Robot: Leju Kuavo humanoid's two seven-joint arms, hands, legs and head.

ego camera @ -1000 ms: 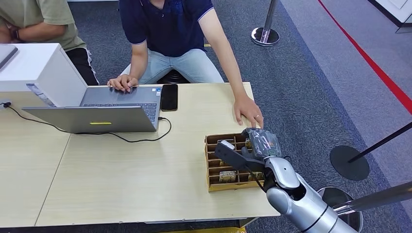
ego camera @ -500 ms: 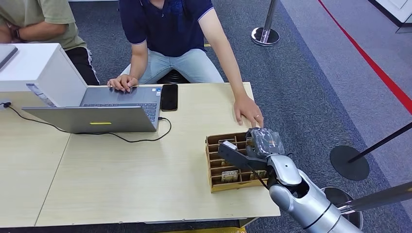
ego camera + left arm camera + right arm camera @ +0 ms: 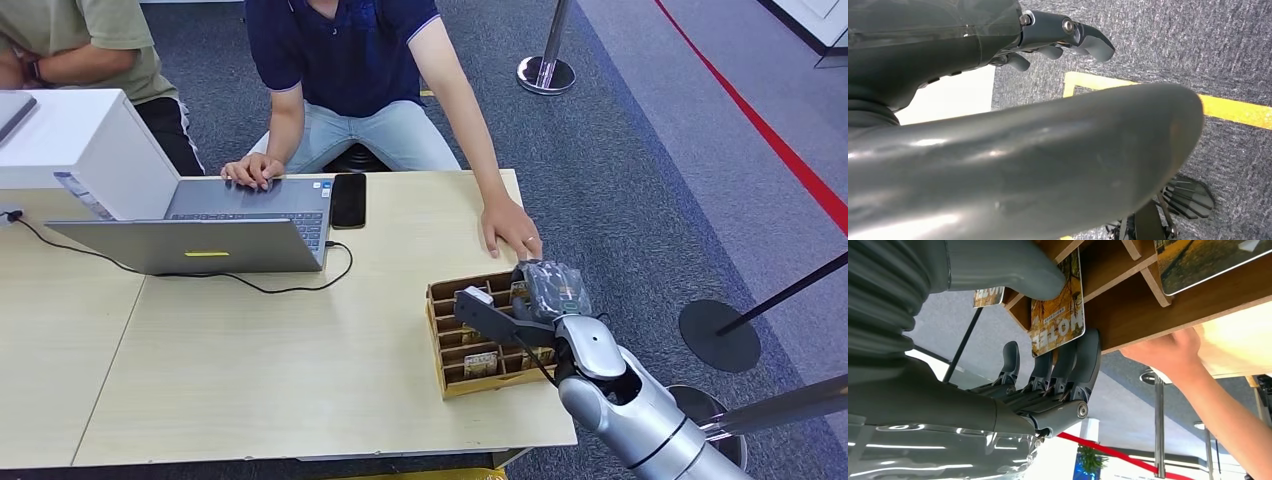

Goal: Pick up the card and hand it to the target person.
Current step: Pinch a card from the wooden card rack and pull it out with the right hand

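Note:
A wooden card rack [image 3: 451, 376] stands near the table's right front corner with several picture cards in its slots. My right hand [image 3: 536, 300] reaches over its right end. In the right wrist view my right hand [image 3: 1048, 385] pinches a yellow card printed "HOTEL" [image 3: 1058, 315], thumb [image 3: 1013, 265] on its face and fingers [image 3: 1068, 365] behind it; the card still sits in the rack [image 3: 1148, 315]. A person in a dark blue shirt [image 3: 345, 50] sits across the table, one hand [image 3: 510, 228] flat on it just beyond the rack. My left hand [image 3: 1063, 37] hangs over the carpet, holding nothing.
An open laptop [image 3: 210, 235] with a black cable, a phone [image 3: 348, 200] and a white box [image 3: 70, 140] occupy the table's far left. A second person [image 3: 80, 40] sits at the back left. Stanchion bases [image 3: 718, 335] stand on the carpet to the right.
The rack has slid toward the table's front right corner and turned a little, together with my right hand. The person's hand has stayed put.

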